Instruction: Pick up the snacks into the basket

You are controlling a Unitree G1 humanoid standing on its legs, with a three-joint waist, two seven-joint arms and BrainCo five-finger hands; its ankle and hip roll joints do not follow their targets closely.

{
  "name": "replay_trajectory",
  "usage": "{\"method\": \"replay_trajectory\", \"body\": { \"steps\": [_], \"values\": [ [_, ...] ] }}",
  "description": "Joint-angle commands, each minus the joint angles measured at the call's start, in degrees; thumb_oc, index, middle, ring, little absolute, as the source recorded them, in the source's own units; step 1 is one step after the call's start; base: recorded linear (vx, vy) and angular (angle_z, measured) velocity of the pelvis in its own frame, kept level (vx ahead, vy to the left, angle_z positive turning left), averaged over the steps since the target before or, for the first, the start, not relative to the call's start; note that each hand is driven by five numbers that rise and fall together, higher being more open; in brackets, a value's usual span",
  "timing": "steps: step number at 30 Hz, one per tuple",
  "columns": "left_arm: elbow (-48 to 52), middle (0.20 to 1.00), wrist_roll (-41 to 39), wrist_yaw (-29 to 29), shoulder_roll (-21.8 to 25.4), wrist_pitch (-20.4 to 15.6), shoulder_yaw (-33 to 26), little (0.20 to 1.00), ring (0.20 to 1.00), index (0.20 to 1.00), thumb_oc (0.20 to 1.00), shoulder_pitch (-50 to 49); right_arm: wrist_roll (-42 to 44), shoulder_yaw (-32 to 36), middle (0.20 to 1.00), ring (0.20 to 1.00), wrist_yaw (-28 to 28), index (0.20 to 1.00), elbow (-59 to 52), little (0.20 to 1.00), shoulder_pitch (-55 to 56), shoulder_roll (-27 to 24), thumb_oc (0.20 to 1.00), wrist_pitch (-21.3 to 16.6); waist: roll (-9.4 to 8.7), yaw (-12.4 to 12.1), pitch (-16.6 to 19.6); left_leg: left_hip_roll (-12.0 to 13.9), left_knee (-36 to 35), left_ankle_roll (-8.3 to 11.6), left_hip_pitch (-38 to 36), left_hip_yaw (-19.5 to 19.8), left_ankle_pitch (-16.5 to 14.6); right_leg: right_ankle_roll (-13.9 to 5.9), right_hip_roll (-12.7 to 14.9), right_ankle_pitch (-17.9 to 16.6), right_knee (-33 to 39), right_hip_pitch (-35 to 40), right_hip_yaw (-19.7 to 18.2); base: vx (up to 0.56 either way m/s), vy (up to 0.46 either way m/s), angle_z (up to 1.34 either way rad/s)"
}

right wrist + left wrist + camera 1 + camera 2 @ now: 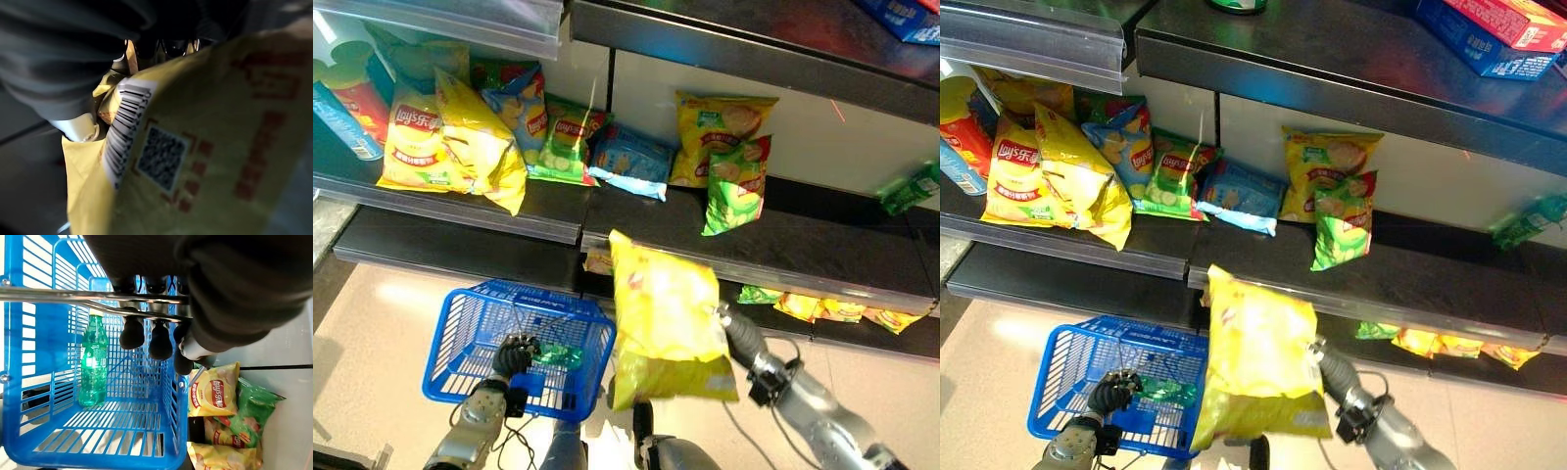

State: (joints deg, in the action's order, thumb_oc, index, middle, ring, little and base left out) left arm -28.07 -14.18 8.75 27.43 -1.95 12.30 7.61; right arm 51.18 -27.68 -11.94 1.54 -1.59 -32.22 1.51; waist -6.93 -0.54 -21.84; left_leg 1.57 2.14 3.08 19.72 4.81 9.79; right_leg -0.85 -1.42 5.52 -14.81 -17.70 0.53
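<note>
Across the upper half of the head views: dark metal shelving (773, 250), top tier cut off by the frame edge, loaded with yellow, green and blue snack bags (450, 137) leaning or lying flat; more small packets (822, 308) half hidden under the lower shelf lip at right.

Lower centre: large yellow crinkled snack bag (666, 328), held in the air just right of the basket, covering the right hand's fingertips in the head views. In the right wrist view, right hand (124, 58) pinching the bag's edge beside the barcode, fingers mostly buried behind the foil.

Lower left: blue plastic lattice shopping basket (470, 328), near rim cut by the left arm. Left hand (151, 330) curled round its silver wire handle (63, 294).

Inside the basket: green plastic drink bottle (93, 364) lying on the floor grid, blurred in the head views.
</note>
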Motion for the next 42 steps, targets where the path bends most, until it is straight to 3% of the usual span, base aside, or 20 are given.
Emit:
{"method": "replay_trajectory", "body": {
  "steps": [1,8,12,18,22,33,42],
  "values": [
    [9.4,0.2,1.5,0.9,1.0,-6.9,0.0,0.2,0.2,0.2,0.2,6.2,-6.8,-5.0,0.2,0.2,-3.0,0.2,4.9,0.2,-5.0,2.9,0.2,0.0,-2.38,0.3,1.0,-2.4,6.8,-0.14,-0.5,-2.2,-9.2,-6.17,4.2,-5.8,8.3,1.2,-1.5,0.0,0.0,0.0],
    [11.6,0.2,-1.1,0.7,-0.3,-8.3,3.2,0.2,0.2,0.2,0.2,9.6,-19.3,-10.9,0.2,0.2,-2.0,0.2,20.5,0.2,-14.4,9.7,0.2,-1.1,-1.6,-1.1,0.3,-2.8,6.5,-0.15,0.1,-1.5,-8.7,-6.0,4.3,-6.1,8.4,0.7,-1.0,0.0,0.0,0.0],
    [12.4,0.2,-1.5,0.3,-1.3,-8.2,6.3,0.2,0.2,0.2,0.2,12.0,-24.2,-13.9,0.2,0.2,-0.1,0.2,31.5,0.2,-20.2,16.5,0.2,-1.1,-0.7,-2.2,-0.4,-3.2,6.2,-0.25,0.7,-0.8,-8.3,-5.92,4.5,-6.2,8.2,0.2,-0.5,-0.02,-0.025,0.06],
    [14.6,0.2,-3.8,0.4,-2.1,-8.1,9.6,0.2,0.2,0.2,0.2,15.8,-29.1,-12.4,0.2,0.2,6.0,0.2,48.5,0.2,-27.1,25.6,0.2,-1.5,1.16,-4.0,-2.0,-3.8,6.0,-0.36,1.9,0.2,-7.6,-5.9,4.6,-6.1,7.7,-1.0,0.4,-0.02,-0.021,0.09],
    [17.1,0.2,-5.0,0.5,-2.1,-8.1,11.2,0.2,0.2,0.2,0.2,17.3,-31.5,-11.4,0.2,0.2,7.8,0.2,54.4,0.2,-31.7,27.8,0.2,-1.2,2.81,-5.1,-3.4,-4.4,6.3,-0.57,3.3,0.7,-7.3,-5.9,4.7,-6.0,6.9,-2.5,0.9,-0.02,-0.007,0.02],
    [27.1,0.2,-8.5,0.1,-1.7,-8.9,12.9,0.2,0.2,0.2,0.2,16.9,-30.8,-3.9,0.2,0.2,14.2,0.2,61.7,0.2,-46.1,26.8,0.2,-1.4,8.36,-7.9,-7.3,-6.5,8.5,-0.55,8.0,2.6,-6.7,-5.51,5.6,-4.5,2.2,-8.0,2.8,-0.03,-0.008,0.17],
    [32.6,0.2,-11.7,-3.4,0.7,-9.8,18.0,0.2,0.2,0.2,0.2,16.3,-24.6,1.2,0.2,0.2,16.5,0.2,66.6,0.2,-61.2,18.1,0.2,-2.8,12.26,-11.2,-8.0,-8.1,9.2,-0.34,12.2,4.9,-5.9,-5.68,7.2,-3.4,-0.4,-12.1,4.6,-0.01,-0.007,0.21]
  ]
}}
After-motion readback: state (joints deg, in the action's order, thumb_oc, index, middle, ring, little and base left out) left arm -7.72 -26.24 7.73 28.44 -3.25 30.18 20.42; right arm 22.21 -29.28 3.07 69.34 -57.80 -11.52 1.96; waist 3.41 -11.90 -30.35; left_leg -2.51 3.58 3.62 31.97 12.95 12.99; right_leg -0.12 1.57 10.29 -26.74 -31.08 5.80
